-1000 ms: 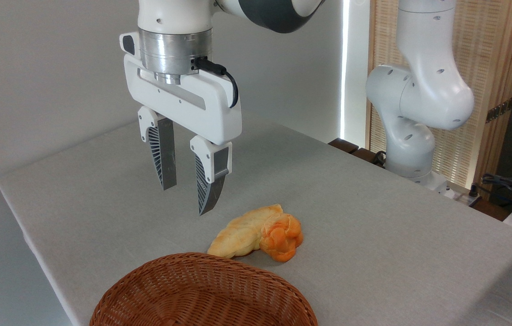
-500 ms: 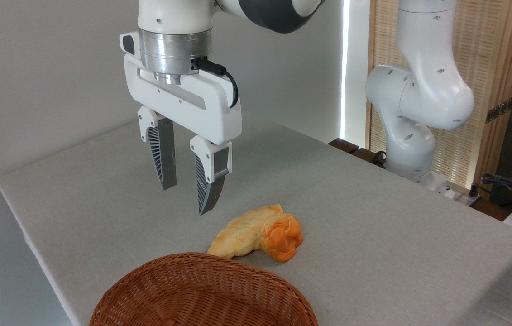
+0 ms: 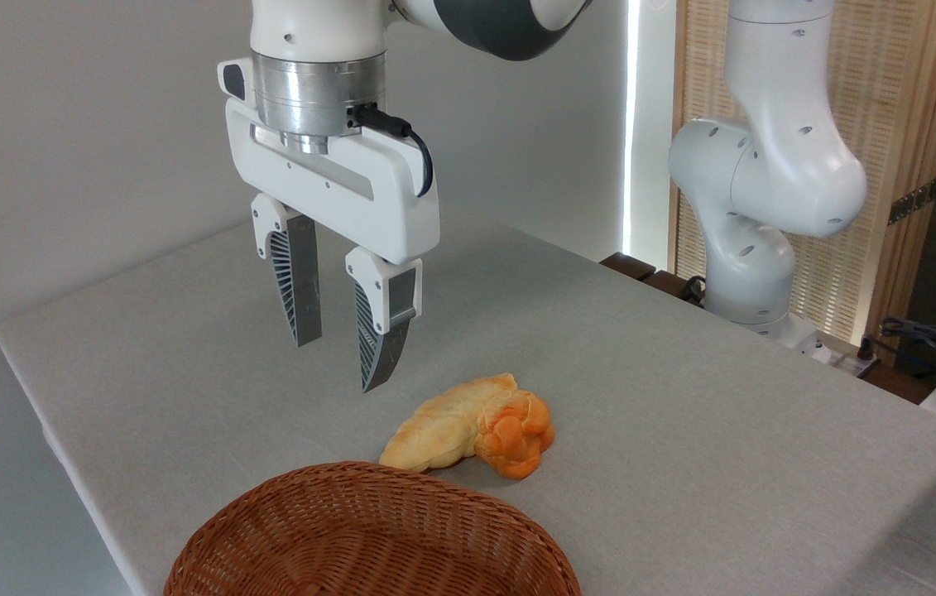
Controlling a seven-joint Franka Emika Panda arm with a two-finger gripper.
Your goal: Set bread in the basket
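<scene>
We see bare counter [image 3: 641, 364] far and right of the bun [image 3: 517, 434]; a pale pastry [image 3: 439, 426] presses against its left side.

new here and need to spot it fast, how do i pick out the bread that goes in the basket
Start at the wicker basket at the table's near edge. Just behind its rim two baked pieces lie touching. The bread is the right-hand one: small, knotted, glossy deep orange, not the longer pale golden pastry.

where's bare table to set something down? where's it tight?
Free: the table right of the bread, and the far-left stretch behind the open gripper. Tight: the near edge, where the pastry touches the bread just behind the basket.
</scene>
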